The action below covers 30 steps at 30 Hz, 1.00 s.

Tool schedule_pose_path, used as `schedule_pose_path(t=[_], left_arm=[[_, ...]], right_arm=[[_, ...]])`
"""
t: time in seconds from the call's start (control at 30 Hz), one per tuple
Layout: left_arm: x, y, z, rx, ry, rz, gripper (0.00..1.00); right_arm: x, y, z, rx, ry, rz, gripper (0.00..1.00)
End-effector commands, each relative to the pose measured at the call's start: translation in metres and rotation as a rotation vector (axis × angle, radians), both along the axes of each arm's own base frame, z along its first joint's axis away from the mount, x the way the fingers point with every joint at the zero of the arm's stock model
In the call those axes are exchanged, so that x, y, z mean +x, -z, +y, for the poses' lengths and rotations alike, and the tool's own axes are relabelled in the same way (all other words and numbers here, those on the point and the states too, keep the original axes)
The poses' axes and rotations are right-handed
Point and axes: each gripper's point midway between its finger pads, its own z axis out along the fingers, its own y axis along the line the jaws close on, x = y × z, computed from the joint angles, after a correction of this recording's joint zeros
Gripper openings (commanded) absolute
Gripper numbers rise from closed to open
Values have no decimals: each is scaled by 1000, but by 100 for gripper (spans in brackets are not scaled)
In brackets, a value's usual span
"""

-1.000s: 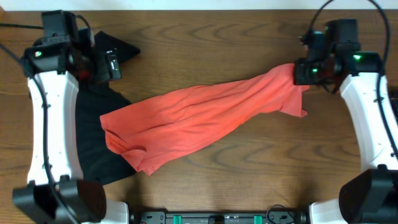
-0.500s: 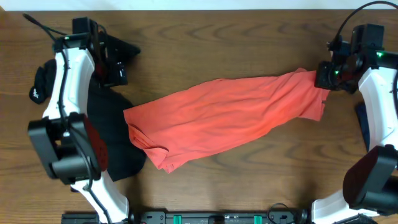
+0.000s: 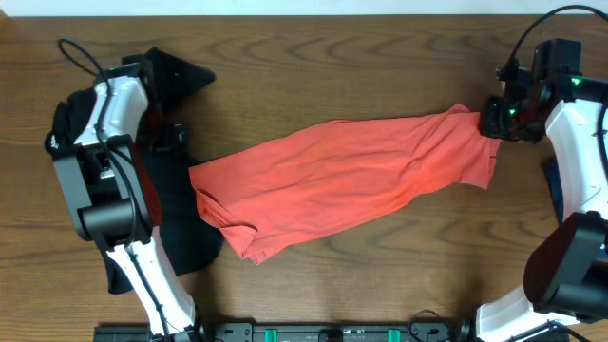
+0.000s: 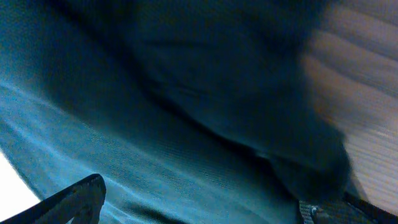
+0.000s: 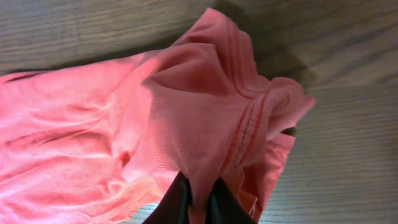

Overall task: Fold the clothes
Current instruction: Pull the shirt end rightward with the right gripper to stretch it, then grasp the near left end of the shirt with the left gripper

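Observation:
A coral-red shirt (image 3: 342,185) lies stretched diagonally across the middle of the wooden table. Its right end is lifted and pinched in my right gripper (image 3: 487,125). The right wrist view shows those jaws (image 5: 200,198) shut on a bunched fold of the red shirt (image 5: 186,106) near its stitched hem. A black garment (image 3: 180,233) lies at the left, partly under the red shirt's left edge. My left gripper (image 3: 169,133) hovers over it. In the left wrist view its fingers (image 4: 202,202) are wide apart, close above the dark fabric (image 4: 186,124).
Another part of the black cloth (image 3: 176,71) lies at the back left by the left arm. A blue object (image 3: 551,180) shows at the right edge beside the right arm. Bare wood table (image 3: 380,275) shows in front of the shirt.
The red shirt was dragged to the right by my right gripper, then stayed still. My left arm swung round and lowered over the black garment.

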Motion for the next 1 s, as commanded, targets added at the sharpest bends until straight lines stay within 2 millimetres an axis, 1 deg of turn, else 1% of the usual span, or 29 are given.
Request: schedule_pose_path(t=[0.0, 0.13, 0.27, 0.4, 0.47, 0.57, 0.63, 0.7, 0.77, 0.8, 0.83, 0.87, 0.97], left_arm=[[-4, -5, 36, 80, -59, -16, 98], [-4, -5, 62, 94, -119, -57, 98], [-2, -5, 80, 104, -161, -97, 98], [8, -10, 95, 126, -186, -159, 98], [11, -15, 103, 135, -198, -180, 98], [16, -31, 112, 145, -214, -204, 98], [18, -48, 117, 149, -221, -214, 98], [20, -72, 120, 153, -226, -226, 98], [20, -94, 114, 126, -224, -241, 98], [20, -107, 106, 85, -232, -258, 98], [19, -121, 95, 31, -250, -282, 98], [18, -129, 85, -16, -257, -299, 98], [12, -159, 38, -219, -245, -343, 98]], right_arm=[[-2, 0, -14, 5, 39, 0, 9], [-4, 0, -29, 6, 77, 0, 10], [-6, 0, -40, 6, 99, -6, 10], [-6, 0, -41, 2, 86, -9, 11], [-5, -1, -36, 20, 64, -16, 12], [-1, -6, -19, 99, -7, -50, 21], [-1, -9, -13, 132, -33, -59, 31], [-3, -9, -10, 146, -36, -55, 44], [-5, -9, -9, 151, -39, -47, 53], [-7, -10, -8, 152, -42, -41, 55], [-10, -9, -7, 153, -48, -34, 57], [-11, -9, -7, 154, -48, -29, 58], [-17, -10, -4, 168, -47, -9, 58]])
